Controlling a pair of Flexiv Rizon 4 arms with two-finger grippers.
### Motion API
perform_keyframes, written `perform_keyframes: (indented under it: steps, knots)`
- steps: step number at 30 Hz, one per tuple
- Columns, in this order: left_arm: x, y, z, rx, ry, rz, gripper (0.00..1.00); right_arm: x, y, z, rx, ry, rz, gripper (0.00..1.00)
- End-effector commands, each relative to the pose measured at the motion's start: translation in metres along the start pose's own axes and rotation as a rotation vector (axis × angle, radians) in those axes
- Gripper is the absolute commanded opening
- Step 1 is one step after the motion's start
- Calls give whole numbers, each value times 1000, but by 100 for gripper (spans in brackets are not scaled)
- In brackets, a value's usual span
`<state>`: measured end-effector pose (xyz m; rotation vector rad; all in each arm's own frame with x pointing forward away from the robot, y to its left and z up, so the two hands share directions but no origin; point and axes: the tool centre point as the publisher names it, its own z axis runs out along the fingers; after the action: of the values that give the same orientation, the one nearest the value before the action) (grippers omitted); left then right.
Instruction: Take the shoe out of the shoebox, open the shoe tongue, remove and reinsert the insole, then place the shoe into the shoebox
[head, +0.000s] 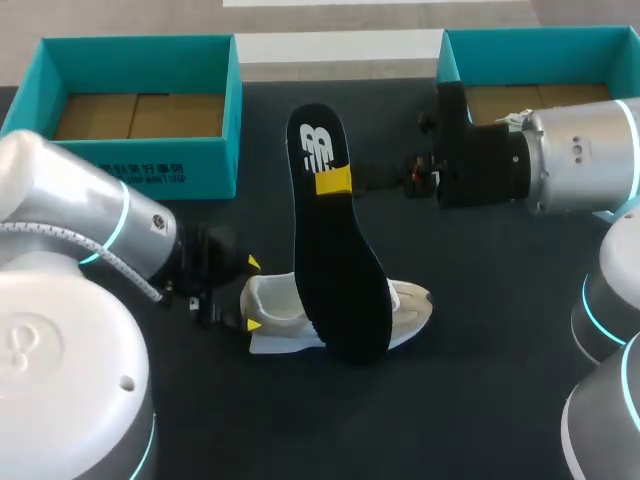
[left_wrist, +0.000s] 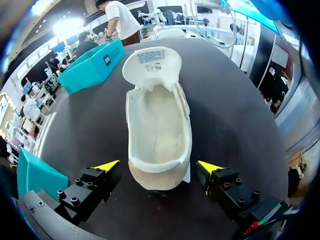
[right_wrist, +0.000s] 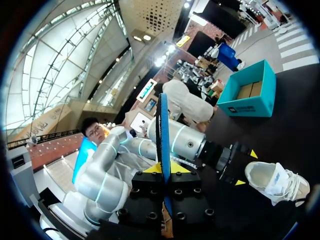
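Note:
A white shoe (head: 410, 303) stands upright on the black table (head: 480, 350), with its tongue folded open in the left wrist view. My left gripper (head: 248, 294) stands open at the heel, one yellow tip on either side of the shoe (left_wrist: 159, 125), and neither tip touches it. The black insole (head: 340, 260) is out of the shoe and held in the air above it, partly hiding it. My right gripper (head: 333, 181) is shut on the insole near its heel end. In the right wrist view, the insole (right_wrist: 163, 135) shows edge-on between that gripper's (right_wrist: 165, 169) fingers, with the shoe (right_wrist: 275, 181) below.
One teal shoebox (head: 140, 165) stands at the table's back left and another (head: 540, 50) at the back right, both with brown cardboard floors. The right arm's body (head: 570, 155) hangs over the back right box.

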<state>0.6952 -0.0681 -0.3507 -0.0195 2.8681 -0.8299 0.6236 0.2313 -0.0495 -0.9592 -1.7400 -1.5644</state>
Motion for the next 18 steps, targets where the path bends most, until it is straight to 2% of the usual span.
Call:
perform_keyframes:
  steps: [1,10,16,18]
  knots:
    - [-1,-4,0,-101,2,-1,100,0,0,5,-2,-5,1,0]
    - [-1,-4,0,-101,2,-1,100,0,0,5,-2,-5,1,0]
    - [3,-10,-25,-199,116,33,100,0,0,5,-2,-5,1,0]
    - [2,-12,-29,-222,110,30,100,0,0,5,-2,-5,1,0]
